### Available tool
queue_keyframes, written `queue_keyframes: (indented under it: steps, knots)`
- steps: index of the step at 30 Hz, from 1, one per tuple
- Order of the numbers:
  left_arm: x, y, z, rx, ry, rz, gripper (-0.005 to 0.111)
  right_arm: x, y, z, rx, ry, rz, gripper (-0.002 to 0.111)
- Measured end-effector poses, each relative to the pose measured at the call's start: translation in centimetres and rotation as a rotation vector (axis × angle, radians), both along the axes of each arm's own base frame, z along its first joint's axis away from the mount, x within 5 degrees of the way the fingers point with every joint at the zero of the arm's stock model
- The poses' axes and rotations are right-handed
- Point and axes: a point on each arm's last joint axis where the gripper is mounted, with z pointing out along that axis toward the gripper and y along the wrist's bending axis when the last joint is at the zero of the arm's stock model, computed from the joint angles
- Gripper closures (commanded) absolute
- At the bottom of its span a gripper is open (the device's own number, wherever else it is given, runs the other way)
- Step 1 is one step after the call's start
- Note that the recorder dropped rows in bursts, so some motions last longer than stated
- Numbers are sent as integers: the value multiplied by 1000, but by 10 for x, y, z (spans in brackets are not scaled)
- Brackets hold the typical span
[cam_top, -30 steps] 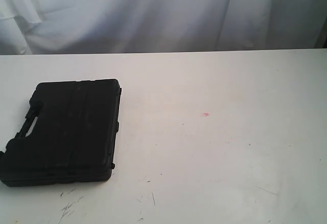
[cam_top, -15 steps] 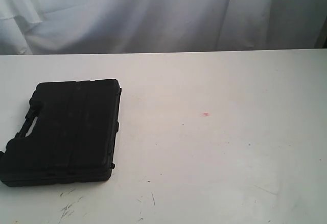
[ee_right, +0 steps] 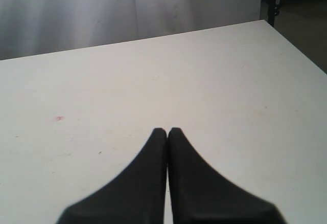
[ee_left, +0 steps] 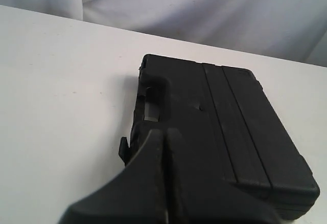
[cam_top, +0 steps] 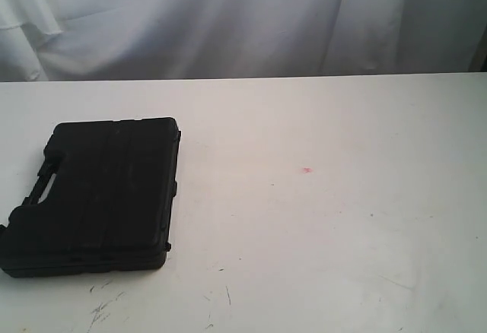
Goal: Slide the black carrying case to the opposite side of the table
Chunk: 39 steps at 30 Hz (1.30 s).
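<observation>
The black carrying case [cam_top: 99, 195] lies flat on the left part of the white table [cam_top: 327, 219], its handle toward the left edge. Neither arm shows in the exterior view. In the left wrist view the case [ee_left: 230, 132] fills the middle, and my left gripper [ee_left: 163, 132] is shut with nothing held, its tips in front of the case near the handle cutout [ee_left: 152, 109]; contact cannot be told. My right gripper [ee_right: 167, 130] is shut and empty over bare tabletop [ee_right: 214, 81].
A tiny red speck [cam_top: 307, 169] marks the table's middle, and dark scratches [cam_top: 103, 306] run along the near edge. A white cloth [cam_top: 228, 21] hangs behind the table. The right wrist view shows the table's corner [ee_right: 263, 22] with dark floor beyond.
</observation>
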Motion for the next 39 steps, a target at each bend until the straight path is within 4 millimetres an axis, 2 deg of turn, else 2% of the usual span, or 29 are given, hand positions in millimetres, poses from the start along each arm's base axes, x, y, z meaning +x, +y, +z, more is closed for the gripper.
queue_keyframes:
  steps: [8, 39]
  knots:
    - [-3, 0, -12, 12, -7, -3, 107, 0, 0, 0, 0, 0, 0, 108]
    - [-4, 1, -10, 124, -46, -20, 107, 0, 0, 0, 0, 0, 0, 108]
